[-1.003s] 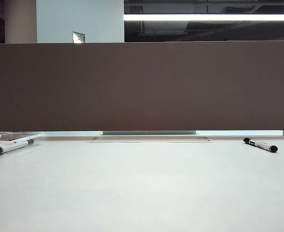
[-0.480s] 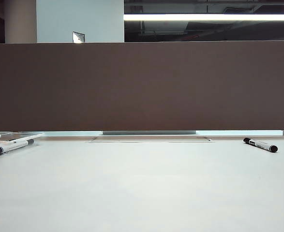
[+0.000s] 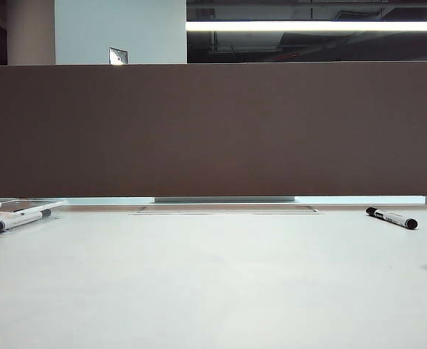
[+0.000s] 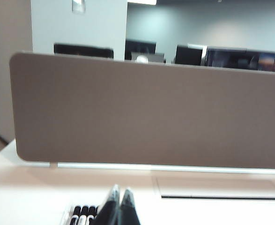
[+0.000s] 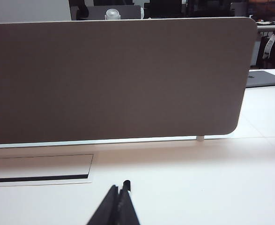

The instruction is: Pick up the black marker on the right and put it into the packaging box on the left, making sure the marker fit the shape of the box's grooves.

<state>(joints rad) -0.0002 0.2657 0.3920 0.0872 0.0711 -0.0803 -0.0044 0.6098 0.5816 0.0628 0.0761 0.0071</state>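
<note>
black marker [image 5: 126,184] tip just past right gripper [image 5: 120,192]; both jaws closed, empty.

On my exterior feed the bench [image 3: 213,283] reads plain off-white, unpatterned. The black marker [image 3: 392,218] has a white barrel, a dark printed label, a black cap and a black end. The packaging box [image 3: 20,205] is clear plastic with pale glints along its rim, and the markers in it [image 3: 13,220] are white with black ends. The partition [image 3: 213,131] along the bench's far edge is a flat grey-brown. In my wrist feeds the left gripper [image 4: 117,206] and the right gripper [image 5: 117,206] show black, closed jaws.
</note>
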